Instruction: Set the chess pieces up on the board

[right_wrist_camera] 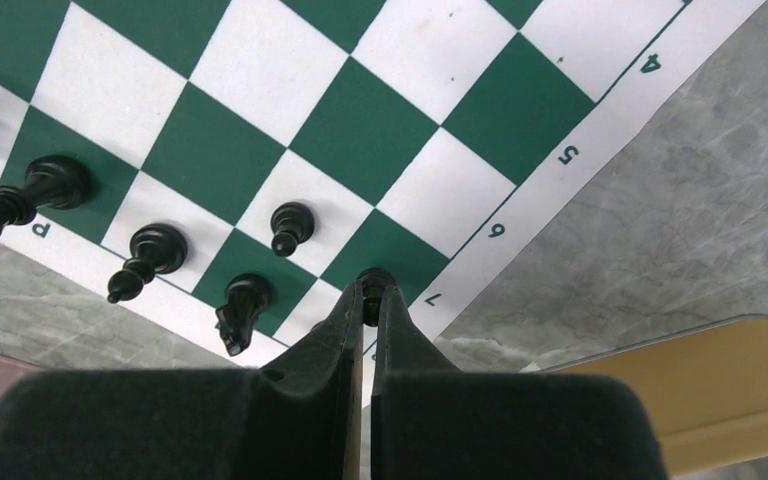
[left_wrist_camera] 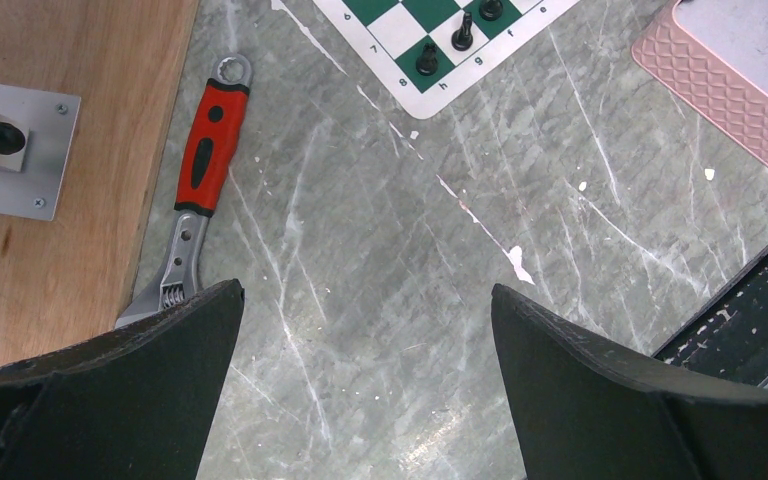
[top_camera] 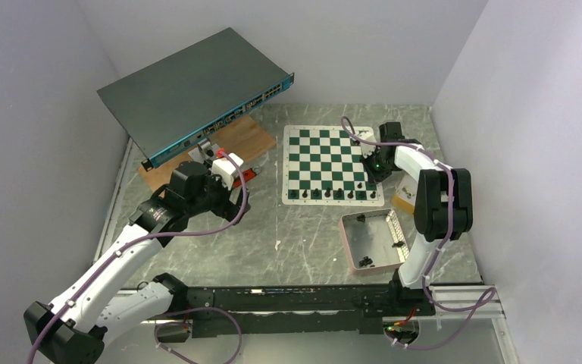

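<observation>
our right pincer (right_wrist_camera: 371,292) grips a chess piece (right_wrist_camera: 372,274) near the board's (right_wrist_camera: 360,130) corner; our left pincer (left_wrist_camera: 365,292) hangs wide open.

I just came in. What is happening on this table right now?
The right gripper is shut on one black chess piece, low over a green square near a corner of the board. Other pieces stand along the board's near edge, and spare pieces lie in the tray. The left gripper hangs open above the table.

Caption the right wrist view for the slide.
Right fingers pinch a black piece over a green edge square of the board, beside pieces already standing there.
</observation>
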Controlling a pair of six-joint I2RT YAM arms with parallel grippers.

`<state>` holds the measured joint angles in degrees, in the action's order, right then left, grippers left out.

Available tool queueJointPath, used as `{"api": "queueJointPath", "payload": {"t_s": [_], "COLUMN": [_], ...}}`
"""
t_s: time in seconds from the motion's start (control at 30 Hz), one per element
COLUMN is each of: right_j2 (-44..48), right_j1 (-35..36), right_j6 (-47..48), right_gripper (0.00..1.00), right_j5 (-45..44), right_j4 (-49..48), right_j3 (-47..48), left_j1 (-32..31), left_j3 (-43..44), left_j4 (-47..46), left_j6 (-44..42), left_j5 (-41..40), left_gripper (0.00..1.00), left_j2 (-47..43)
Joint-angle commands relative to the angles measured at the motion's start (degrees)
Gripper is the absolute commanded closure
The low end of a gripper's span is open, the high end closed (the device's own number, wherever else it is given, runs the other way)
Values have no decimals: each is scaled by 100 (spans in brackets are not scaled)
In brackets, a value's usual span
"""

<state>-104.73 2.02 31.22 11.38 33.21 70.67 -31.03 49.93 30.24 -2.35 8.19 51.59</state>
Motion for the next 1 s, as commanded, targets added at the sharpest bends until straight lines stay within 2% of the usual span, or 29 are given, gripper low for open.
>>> {"api": "queueJointPath", "payload": {"t_s": [0.0, 0.7, 0.87, 0.97], "right_j2": [-80, -257, -298, -311], "right_j1": [3, -3, -4, -7], "right_j6": [-116, -102, -92, -103], "right_gripper": [100, 98, 94, 88], "right_j5": [-101, -83, -83, -92], "right_j4": [-193, -78, -77, -87], "right_j3": [262, 280, 280, 280], "left_j1": [35, 45, 45, 44], "left_j3": [34, 34, 34, 34], "left_j4": [-155, -152, -158, -157], "left_j6": [-11, -11, -11, -11], "left_j5": [87, 82, 87, 83], "left_gripper": [0, 0, 0, 0], "left_j2": [17, -9, -2, -17]}}
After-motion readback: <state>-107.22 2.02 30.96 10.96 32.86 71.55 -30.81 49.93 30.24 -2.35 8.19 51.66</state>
